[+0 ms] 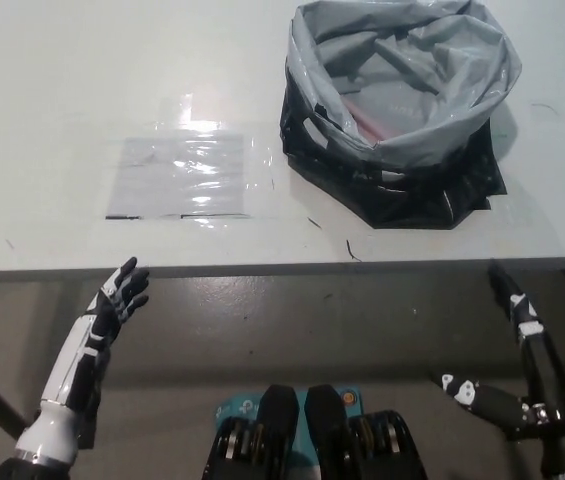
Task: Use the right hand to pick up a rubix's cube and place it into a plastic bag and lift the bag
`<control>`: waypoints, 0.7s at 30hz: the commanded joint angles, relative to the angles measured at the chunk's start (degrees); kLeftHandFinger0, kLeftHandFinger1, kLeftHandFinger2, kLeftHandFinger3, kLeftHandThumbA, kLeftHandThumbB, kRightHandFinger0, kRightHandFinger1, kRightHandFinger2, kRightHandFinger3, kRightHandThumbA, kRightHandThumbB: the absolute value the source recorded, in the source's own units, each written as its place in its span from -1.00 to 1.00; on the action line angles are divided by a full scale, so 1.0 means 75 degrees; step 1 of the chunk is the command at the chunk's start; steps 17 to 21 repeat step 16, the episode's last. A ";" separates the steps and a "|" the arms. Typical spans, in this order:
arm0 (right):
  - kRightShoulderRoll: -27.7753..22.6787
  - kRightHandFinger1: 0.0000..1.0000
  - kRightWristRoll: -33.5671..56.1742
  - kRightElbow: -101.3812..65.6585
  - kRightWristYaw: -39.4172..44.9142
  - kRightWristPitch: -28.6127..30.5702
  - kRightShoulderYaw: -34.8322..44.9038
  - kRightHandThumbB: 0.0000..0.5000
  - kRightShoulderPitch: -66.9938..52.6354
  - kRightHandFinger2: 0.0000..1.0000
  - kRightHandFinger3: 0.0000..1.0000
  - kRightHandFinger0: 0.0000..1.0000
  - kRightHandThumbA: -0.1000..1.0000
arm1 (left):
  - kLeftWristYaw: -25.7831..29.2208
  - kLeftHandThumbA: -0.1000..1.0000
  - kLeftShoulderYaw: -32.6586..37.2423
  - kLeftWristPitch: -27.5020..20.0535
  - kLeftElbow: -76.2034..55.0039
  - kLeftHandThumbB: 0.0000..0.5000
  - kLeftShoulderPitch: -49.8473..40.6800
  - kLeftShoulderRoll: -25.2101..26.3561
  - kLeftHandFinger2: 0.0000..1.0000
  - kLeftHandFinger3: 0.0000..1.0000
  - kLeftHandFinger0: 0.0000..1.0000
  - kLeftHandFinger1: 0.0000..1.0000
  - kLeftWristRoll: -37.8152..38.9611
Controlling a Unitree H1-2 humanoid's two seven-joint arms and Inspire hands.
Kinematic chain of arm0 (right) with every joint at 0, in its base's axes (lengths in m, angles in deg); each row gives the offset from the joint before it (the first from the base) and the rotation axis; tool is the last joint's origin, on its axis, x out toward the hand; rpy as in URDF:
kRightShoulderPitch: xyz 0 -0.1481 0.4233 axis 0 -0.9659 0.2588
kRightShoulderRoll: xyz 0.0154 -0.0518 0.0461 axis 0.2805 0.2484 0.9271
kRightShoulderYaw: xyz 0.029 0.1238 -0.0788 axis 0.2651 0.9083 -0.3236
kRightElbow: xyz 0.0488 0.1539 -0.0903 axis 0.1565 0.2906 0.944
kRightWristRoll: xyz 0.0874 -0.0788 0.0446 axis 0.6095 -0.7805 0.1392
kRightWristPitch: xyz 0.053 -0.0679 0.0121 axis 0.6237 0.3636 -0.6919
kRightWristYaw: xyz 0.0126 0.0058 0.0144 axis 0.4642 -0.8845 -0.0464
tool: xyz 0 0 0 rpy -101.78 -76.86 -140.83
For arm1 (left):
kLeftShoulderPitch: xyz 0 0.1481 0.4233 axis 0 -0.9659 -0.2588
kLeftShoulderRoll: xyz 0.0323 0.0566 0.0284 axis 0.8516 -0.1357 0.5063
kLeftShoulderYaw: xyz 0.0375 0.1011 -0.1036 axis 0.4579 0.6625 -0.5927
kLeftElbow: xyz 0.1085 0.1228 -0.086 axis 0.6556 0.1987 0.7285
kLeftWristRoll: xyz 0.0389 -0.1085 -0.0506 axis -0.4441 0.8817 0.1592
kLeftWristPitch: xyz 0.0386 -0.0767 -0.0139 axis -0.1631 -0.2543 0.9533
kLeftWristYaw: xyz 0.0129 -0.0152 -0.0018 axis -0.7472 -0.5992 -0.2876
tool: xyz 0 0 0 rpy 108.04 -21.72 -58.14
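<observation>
A clear flat plastic bag lies on the white table, left of middle. I cannot make out any Rubik's cube; only a reddish shape shows inside the grey liner of the black basket. My white left hand hangs open below the table's front edge, under the bag's left end. My black right hand is at the lower right, also below the edge, open and holding nothing.
The black basket with its grey liner stands at the back right of the table. The table's front edge runs across the picture above both hands.
</observation>
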 commanded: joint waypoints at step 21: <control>0.0028 1.00 0.0501 -0.0058 -0.0894 0.1825 -0.0056 -0.43 -0.0061 1.00 1.00 1.00 0.72 | 0.0290 1.00 -0.0216 -0.0441 -0.0431 -0.04 0.0072 0.0020 1.00 1.00 1.00 1.00 0.0051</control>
